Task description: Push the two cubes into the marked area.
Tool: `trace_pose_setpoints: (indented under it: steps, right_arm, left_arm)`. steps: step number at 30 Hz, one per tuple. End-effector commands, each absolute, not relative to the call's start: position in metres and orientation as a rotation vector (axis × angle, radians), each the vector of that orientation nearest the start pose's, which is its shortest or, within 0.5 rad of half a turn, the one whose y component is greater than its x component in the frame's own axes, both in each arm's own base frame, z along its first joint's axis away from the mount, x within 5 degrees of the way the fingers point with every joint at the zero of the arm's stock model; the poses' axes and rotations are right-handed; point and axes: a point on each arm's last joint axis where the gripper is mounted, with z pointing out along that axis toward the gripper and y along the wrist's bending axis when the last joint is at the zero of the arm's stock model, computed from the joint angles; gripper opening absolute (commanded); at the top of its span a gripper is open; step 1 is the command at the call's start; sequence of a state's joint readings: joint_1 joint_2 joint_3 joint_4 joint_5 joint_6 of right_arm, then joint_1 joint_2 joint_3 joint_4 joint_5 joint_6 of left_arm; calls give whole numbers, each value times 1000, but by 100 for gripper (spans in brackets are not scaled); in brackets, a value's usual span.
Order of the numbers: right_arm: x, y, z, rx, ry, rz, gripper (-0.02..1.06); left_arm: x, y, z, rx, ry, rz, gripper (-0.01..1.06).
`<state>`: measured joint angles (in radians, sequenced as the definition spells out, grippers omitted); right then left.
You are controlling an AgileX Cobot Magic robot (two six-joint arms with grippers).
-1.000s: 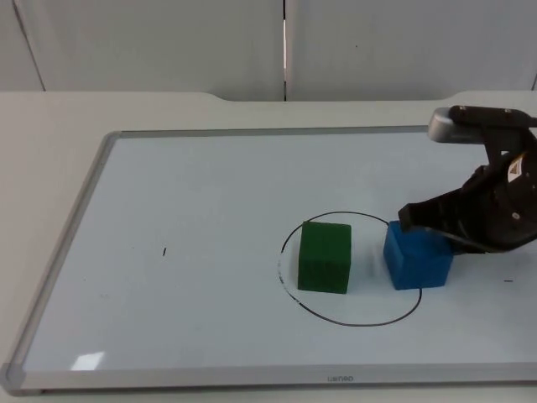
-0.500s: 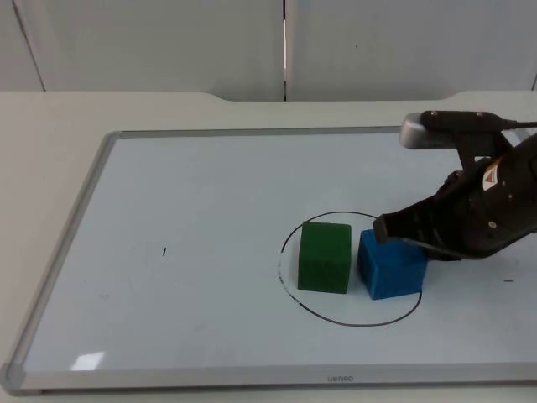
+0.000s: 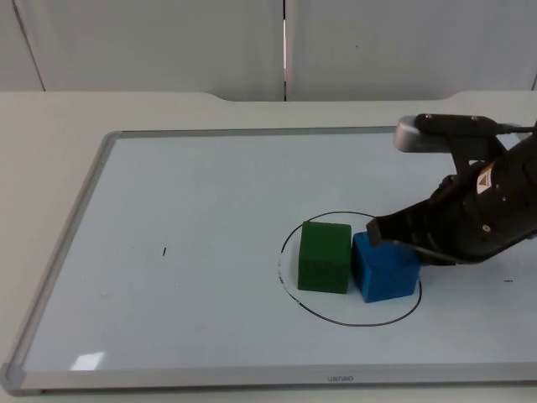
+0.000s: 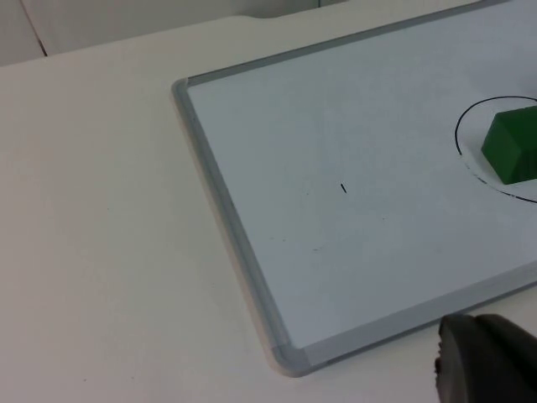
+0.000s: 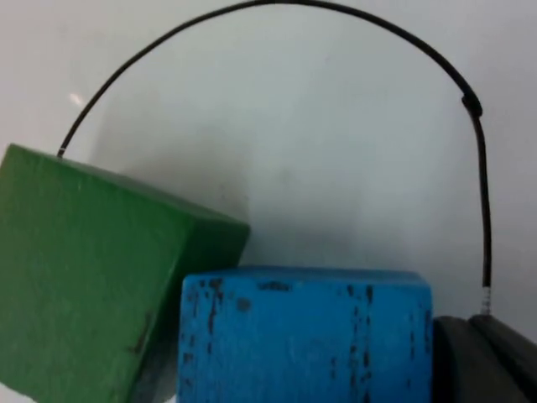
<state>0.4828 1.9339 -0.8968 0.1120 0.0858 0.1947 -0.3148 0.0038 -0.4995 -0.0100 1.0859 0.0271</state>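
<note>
A green cube [image 3: 325, 256] stands inside the black drawn circle [image 3: 352, 322] on the whiteboard. A blue cube [image 3: 384, 267] sits right beside it, its near corner at the green cube's side, its right edge close to the circle's line. My right gripper [image 3: 379, 232] is shut and presses against the blue cube's far right side. The right wrist view shows the blue cube [image 5: 306, 336], the green cube [image 5: 92, 269], the circle [image 5: 482, 210] and my fingertips [image 5: 482, 361] close up. My left gripper [image 4: 487, 361] waits off the board's corner, far from the green cube [image 4: 512, 143].
The whiteboard's grey rim [image 3: 252, 379] runs along the front and left. A small black mark [image 3: 164, 251] lies on the board's left half. White table surrounds the board, with the partition wall behind.
My right gripper moved left, pushing the blue cube from the circle's right edge into the circle, up against the green cube. The green cube stayed put.
</note>
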Motion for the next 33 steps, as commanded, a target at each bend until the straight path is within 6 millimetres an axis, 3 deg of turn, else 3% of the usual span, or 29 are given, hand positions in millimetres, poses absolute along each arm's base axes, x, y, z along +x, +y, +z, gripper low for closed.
trace_pose_setpoints:
  steps: [1,5,10,15,16,17,22,23,28,30,33]
  right_arm:
    - [306,164,105,-233,2629,296,0]
    - [308,161,109,-229,2616,294,0]
    - [311,145,133,-261,2586,268,0]
    - [302,120,202,-335,2454,202,0]
    - [302,120,202,-335,2454,202,0]
    - [297,117,216,-373,2419,176,0]
    - [252,97,304,-380,2186,170,0]
    - [252,97,304,-380,2186,170,0]
    - [191,71,370,-329,1951,205,0]
    - [180,67,378,-321,1918,210,0]
    - [143,52,399,-295,1823,223,0]
  left_arm:
    - [-5,1,275,347,2041,-186,0]
    - [-5,1,275,347,2041,-186,0]
    - [-5,1,275,347,2041,-186,0]
    - [-5,1,275,347,2041,-186,0]
    - [-5,1,275,347,2041,-186,0]
    - [-5,1,275,347,2041,-186,0]
    - [-5,1,275,347,2041,-186,0]
    - [-5,1,275,347,2041,-186,0]
    - [-5,1,275,347,2041,-186,0]
    - [-5,1,275,347,2041,-186,0]
    - [-5,1,275,347,2041,-186,0]
